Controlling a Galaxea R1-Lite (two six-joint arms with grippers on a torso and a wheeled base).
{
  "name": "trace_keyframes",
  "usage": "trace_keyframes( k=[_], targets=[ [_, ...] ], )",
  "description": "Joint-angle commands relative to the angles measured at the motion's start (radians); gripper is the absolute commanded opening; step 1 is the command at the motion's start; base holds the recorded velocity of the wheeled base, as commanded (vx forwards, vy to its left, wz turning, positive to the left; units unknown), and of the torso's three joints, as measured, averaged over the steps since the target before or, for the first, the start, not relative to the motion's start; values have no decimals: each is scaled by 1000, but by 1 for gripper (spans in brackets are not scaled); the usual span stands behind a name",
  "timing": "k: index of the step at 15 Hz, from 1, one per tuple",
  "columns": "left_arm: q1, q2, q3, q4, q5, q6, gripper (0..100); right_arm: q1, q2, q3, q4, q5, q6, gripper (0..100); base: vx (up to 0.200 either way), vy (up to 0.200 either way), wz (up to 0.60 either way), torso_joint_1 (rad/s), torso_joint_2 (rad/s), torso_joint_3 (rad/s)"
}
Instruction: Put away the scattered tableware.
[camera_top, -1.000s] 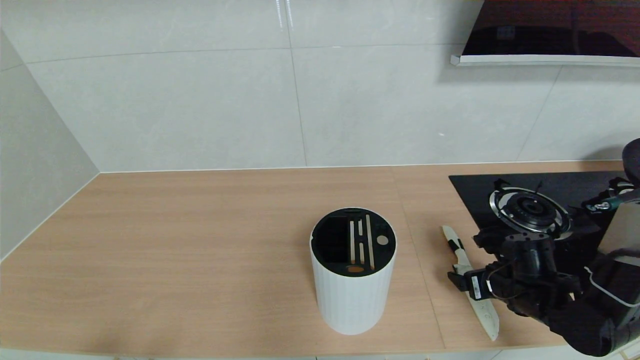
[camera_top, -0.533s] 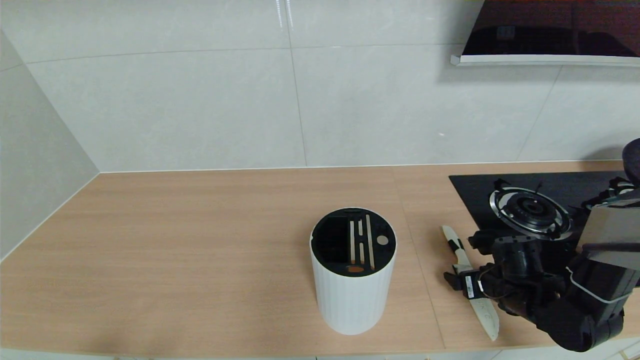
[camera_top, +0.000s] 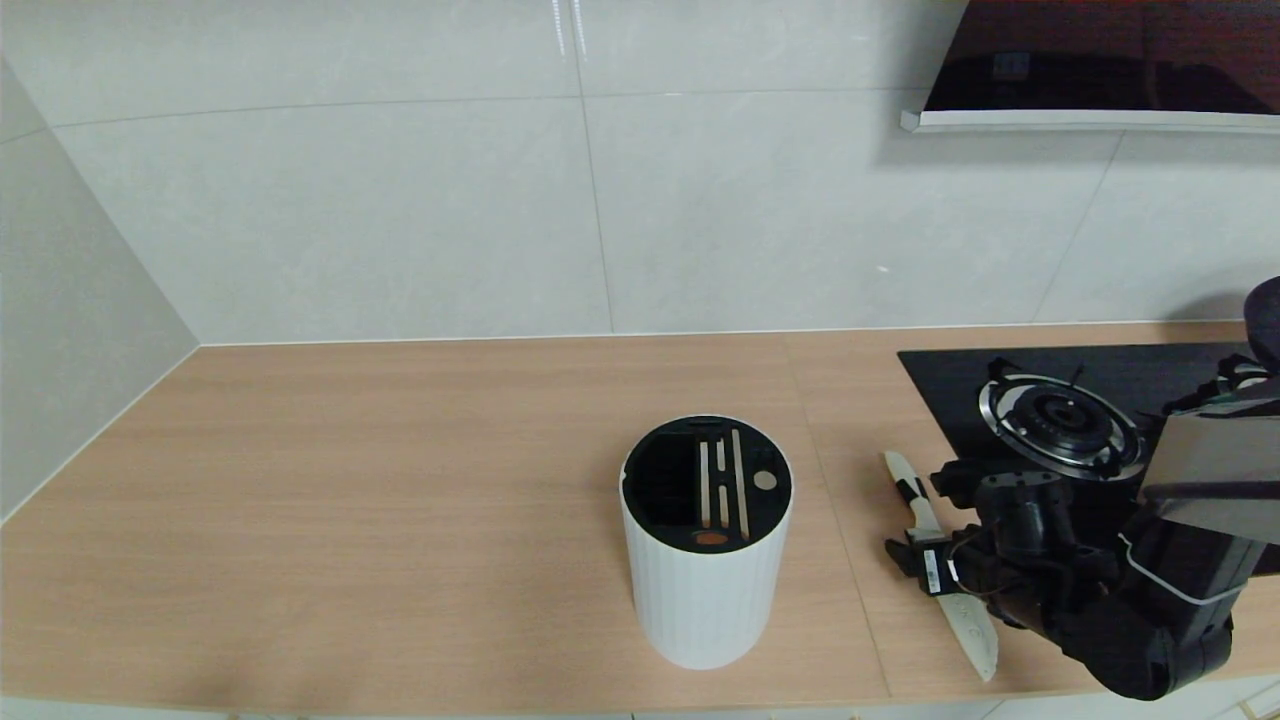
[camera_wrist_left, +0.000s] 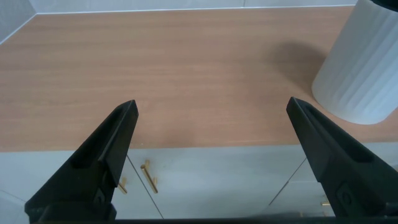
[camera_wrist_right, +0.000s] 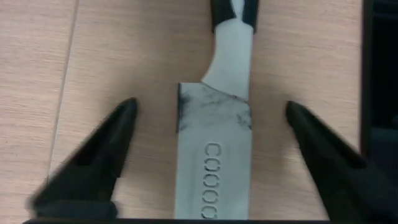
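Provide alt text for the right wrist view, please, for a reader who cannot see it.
The right gripper, fingers open, hangs over a white knife lying flat on the wooden counter, one finger on each side of the blade. Its black-marked handle points away.

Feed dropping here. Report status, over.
Left gripper open, away from holder. Right gripper open, straddling knife lying flat on counter. Nothing between knife and holder.

White knife (camera_top: 975, 635) flat on counter (camera_top: 400, 480), right of upright white holder (camera_top: 706, 590)
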Motion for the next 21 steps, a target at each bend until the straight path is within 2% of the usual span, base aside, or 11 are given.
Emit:
trace_keyframes(
  k=[1,10,13,15,16,17,18,19,20,21],
  targets=[
    [0,2,0,0,0,0,100,0,10,-1,5,-3,1,0,0,0,0,0,0,0],
    [0,2,0,0,0,0,100,0,-7,1,5,-3,4,0,0,0,0,0,0,0],
    [0,2,-1,-8,12,-3,100,0,-163,3,19,-3,36,0,0,0,0,0,0,0],
    [0,0,-11,-6,5,-2,100,0,-297,-8,91,-3,36,0,0,0,0,0,0,0],
    [-3,8,-103,4,-21,-8,100,0,-369,-43,174,-3,36,0,0,0,0,0,0,0],
    [-10,34,-213,33,-49,-35,100,0,-424,-86,255,-2,36,0,0,0,0,0,0,0],
    [-36,137,-365,95,-87,-60,100,0,-476,-178,361,0,37,0,0,0,0,0,0,0],
    [-53,207,-442,136,-118,-62,100,0,-501,-237,427,0,37,0,0,0,0,0,0,0],
    [-81,354,-552,187,-169,-62,100,0,-537,-347,530,4,36,0,0,0,0,0,0,0],
    [-95,477,-636,181,-198,-57,100,11,-567,-419,590,9,34,0,0,0,0,0,0,0]
  ],
)
